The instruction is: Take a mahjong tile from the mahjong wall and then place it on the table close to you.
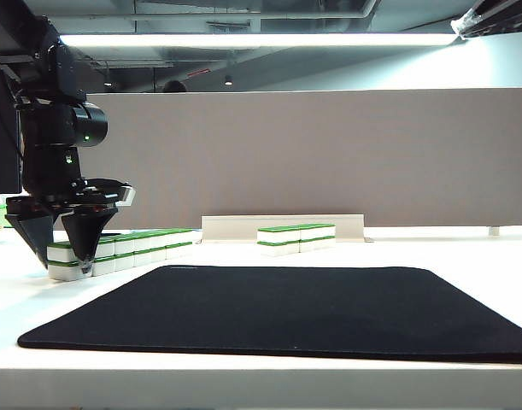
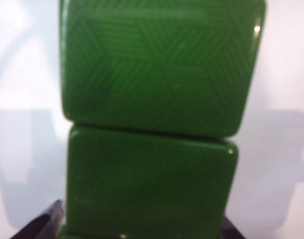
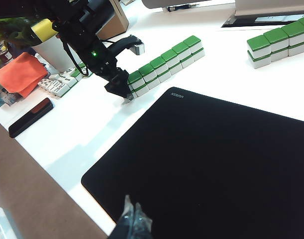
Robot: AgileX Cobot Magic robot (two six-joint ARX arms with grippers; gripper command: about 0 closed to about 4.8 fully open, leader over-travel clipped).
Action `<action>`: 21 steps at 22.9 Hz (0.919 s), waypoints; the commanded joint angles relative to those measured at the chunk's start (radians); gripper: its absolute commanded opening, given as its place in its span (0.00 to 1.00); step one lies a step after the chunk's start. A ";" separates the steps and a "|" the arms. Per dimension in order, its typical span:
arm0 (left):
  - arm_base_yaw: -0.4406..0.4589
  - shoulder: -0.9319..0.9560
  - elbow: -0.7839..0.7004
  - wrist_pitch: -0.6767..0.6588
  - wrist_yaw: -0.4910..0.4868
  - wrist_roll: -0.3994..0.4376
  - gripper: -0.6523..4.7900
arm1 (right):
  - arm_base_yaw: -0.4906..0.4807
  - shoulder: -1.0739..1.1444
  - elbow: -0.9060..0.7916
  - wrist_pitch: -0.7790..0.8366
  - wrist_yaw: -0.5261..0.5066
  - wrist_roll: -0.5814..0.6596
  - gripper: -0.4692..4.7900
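We're down at the near end of the mahjong wall [image 1: 124, 248], the longer two-high row of green-topped tiles running along the left edge of the black mat [image 1: 286, 312]. The left gripper [image 1: 66, 256] hangs right over that end stack with its jaws spread wide, one dark finger on each side of the end tile [image 1: 62, 251], nothing held yet. From the left wrist view we see the ribbed green tops of the wall's tiles [image 2: 161, 64] filling the frame, and just the tips of both fingers [image 2: 45, 224] peeking in at the tile's corners.

What we want now, as we read it: sink no deeper, as the fingertips already reach down beside the lower tile, and let the pads meet the top tile's white sides and not the tile beneath. Keep the jaws square to the row, or we'll nudge the neighbour and skew the wall. Close gently, lift straight up, then carry it to the table [image 1: 483, 265] on our side of the mat.

The right gripper [image 3: 132, 219] waits above the mat's near edge, well away from the wall; its fingertips look pressed together and empty.
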 commanded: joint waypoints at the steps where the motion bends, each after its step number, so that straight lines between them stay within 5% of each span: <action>1: 0.002 -0.001 0.004 0.003 -0.003 0.000 0.79 | 0.000 -0.001 0.006 0.011 -0.003 0.000 0.09; 14: 0.002 0.016 0.004 0.002 -0.003 0.000 0.78 | 0.000 0.000 0.006 0.012 -0.003 0.000 0.09; 17: 0.001 0.016 0.004 0.005 -0.003 0.000 0.60 | 0.000 0.000 0.006 0.012 -0.003 0.000 0.09; 21: 0.001 0.016 0.004 0.006 -0.003 0.000 0.60 | 0.000 0.000 0.006 0.012 -0.003 0.000 0.09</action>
